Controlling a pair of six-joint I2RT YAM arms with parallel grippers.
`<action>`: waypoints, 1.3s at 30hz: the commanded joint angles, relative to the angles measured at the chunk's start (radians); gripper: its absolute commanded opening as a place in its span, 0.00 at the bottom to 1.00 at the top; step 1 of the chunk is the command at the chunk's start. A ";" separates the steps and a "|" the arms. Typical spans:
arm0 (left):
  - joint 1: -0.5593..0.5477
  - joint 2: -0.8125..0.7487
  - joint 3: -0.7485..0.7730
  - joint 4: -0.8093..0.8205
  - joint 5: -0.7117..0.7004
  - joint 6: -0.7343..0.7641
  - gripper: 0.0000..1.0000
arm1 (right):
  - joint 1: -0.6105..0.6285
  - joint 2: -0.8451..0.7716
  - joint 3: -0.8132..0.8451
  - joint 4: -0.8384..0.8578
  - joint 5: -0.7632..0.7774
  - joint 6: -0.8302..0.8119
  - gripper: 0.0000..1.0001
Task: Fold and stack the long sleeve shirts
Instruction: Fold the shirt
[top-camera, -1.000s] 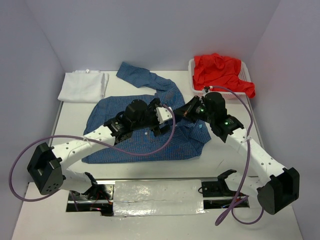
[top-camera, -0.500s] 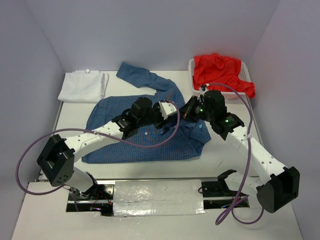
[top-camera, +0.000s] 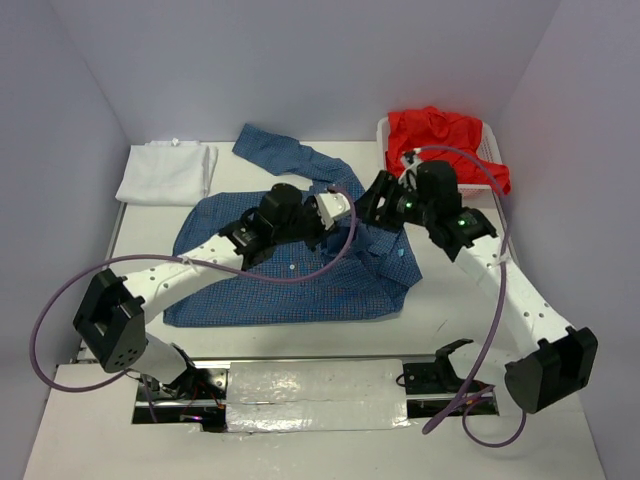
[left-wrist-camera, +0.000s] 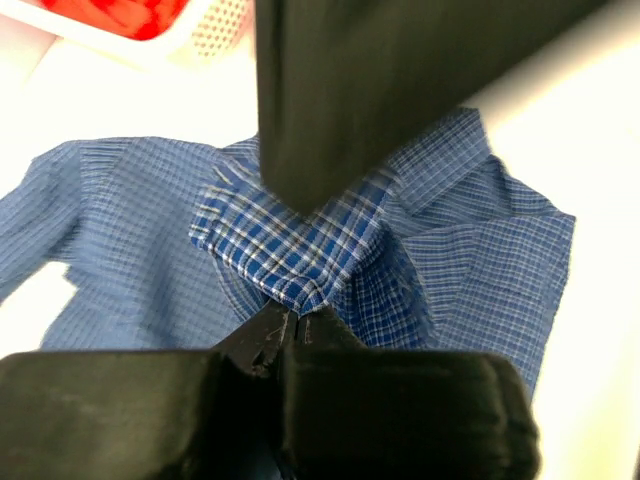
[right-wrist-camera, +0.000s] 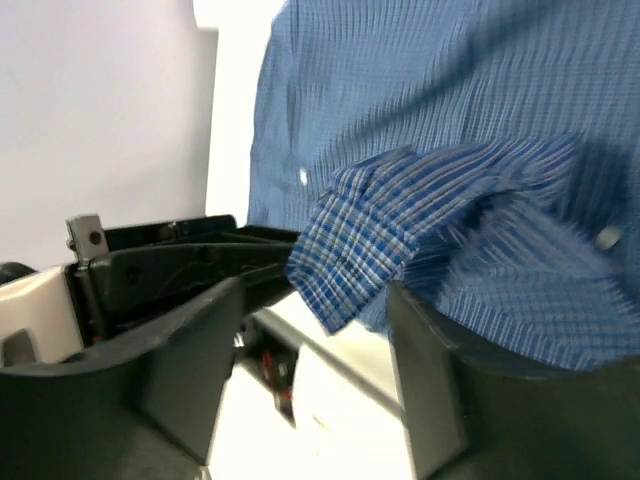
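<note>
Both wrists show left claw pinching shirt.

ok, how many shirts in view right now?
3. White shirt folded at the far left corner; blue shirt spread mid-table; red shirt heaped in the basket, far right. The heap could hide another.

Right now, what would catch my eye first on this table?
The left gripper pinches a fold of the blue checked shirt spread mid-table, the right gripper open at the same fold. A bright red shirt fills the far-right basket; a folded white shirt lies far left.
</note>
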 joint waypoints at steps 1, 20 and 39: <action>0.045 0.027 0.139 -0.159 0.032 0.098 0.00 | -0.070 -0.045 0.093 -0.078 -0.004 -0.099 0.70; 0.217 0.292 0.642 -0.790 -0.223 0.870 0.00 | -0.112 -0.208 -0.347 -0.093 0.153 -0.133 0.71; 0.228 0.415 0.805 -0.546 -0.273 0.598 0.00 | -0.102 -0.168 -0.479 0.036 0.148 -0.136 0.70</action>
